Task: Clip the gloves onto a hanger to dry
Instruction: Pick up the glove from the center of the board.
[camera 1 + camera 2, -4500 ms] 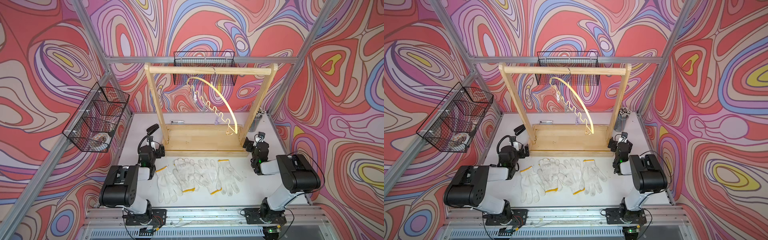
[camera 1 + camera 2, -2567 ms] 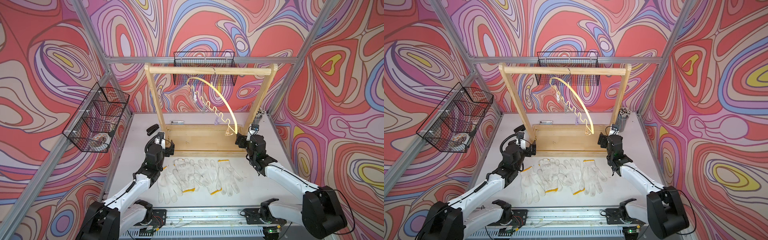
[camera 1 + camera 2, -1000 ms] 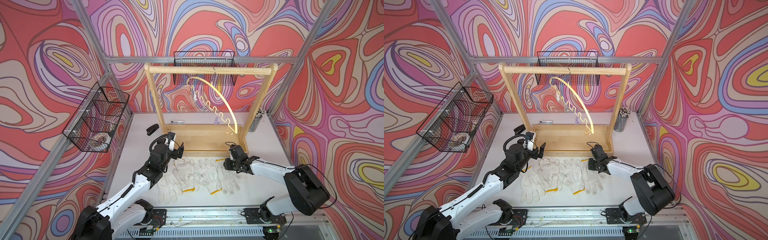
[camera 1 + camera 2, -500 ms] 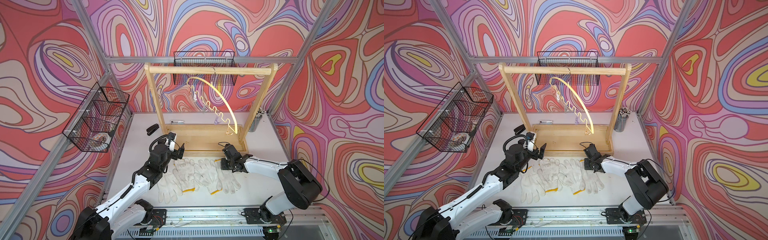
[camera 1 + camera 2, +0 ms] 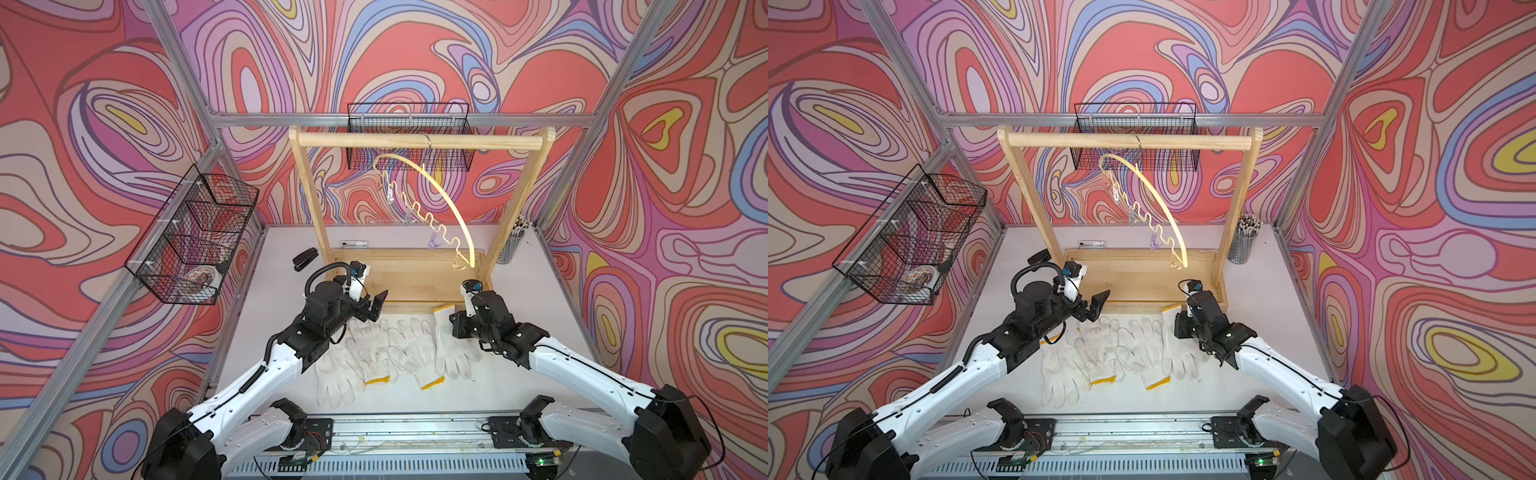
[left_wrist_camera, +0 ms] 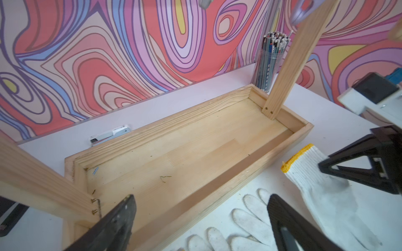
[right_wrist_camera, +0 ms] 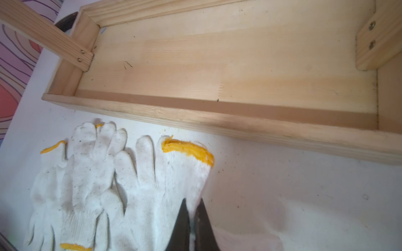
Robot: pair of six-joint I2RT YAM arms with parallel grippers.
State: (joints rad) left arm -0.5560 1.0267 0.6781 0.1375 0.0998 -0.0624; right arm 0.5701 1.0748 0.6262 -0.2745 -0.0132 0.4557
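Your right gripper [image 7: 191, 208] is pinched closed on the rightmost glove [image 7: 174, 184], below its yellow cuff. Your left gripper [image 5: 376, 305] stands wide apart, holding nothing. The gloves [image 5: 374, 349] lie in a row on the table [image 5: 519, 291], just before the wooden tray [image 5: 415, 306]. The hanger [image 5: 444, 194] hangs from the wooden rail [image 5: 478, 141].

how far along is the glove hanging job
Done: nothing; the hanger carries no glove. In hand: the right gripper is shut on the rightmost glove near its cuff; the left gripper is open, holding nothing. Left: clip that glove up, then the other gloves on the table.
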